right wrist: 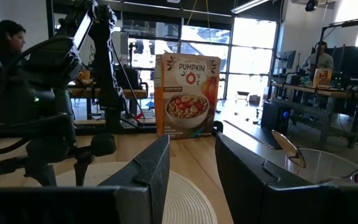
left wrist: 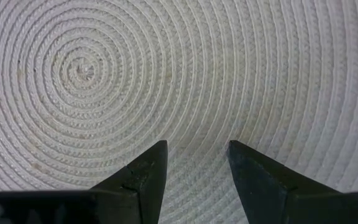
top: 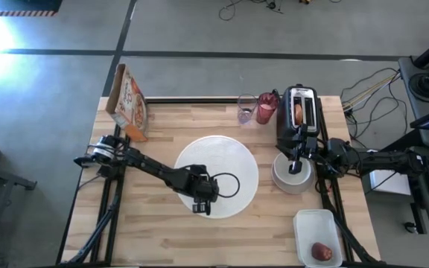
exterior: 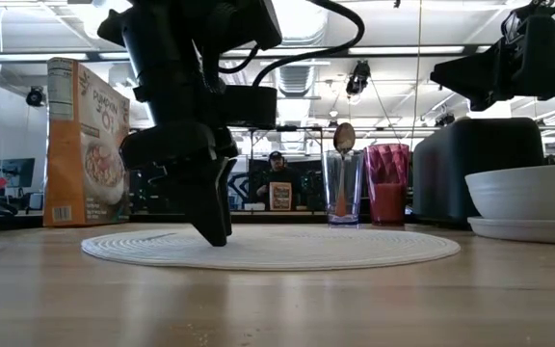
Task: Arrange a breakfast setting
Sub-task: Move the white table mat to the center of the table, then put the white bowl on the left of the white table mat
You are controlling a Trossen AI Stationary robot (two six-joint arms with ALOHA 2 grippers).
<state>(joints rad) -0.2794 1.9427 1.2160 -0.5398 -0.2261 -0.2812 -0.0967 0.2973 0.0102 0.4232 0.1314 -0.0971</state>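
Observation:
A round white woven mat lies flat at the table's middle. My left gripper is open and points down over the mat's near part; it also shows in the low view. My right gripper is open and empty above the small white bowl, which sits on the small grey plate. The pink tumbler stands at the back beside a clear glass that holds the spoon. A bagel half sticks up in the toaster. The red apple lies in a white tray. My left gripper's open fingertips point down at the mat's woven top, on its near part. The low view shows the tips at the height of the mat. I cannot tell whether they touch it.
A cereal box stands at the table's far left corner. The black toaster stands at the far right, just behind the bowl. Bare wood shows along the near edge and left of the mat.

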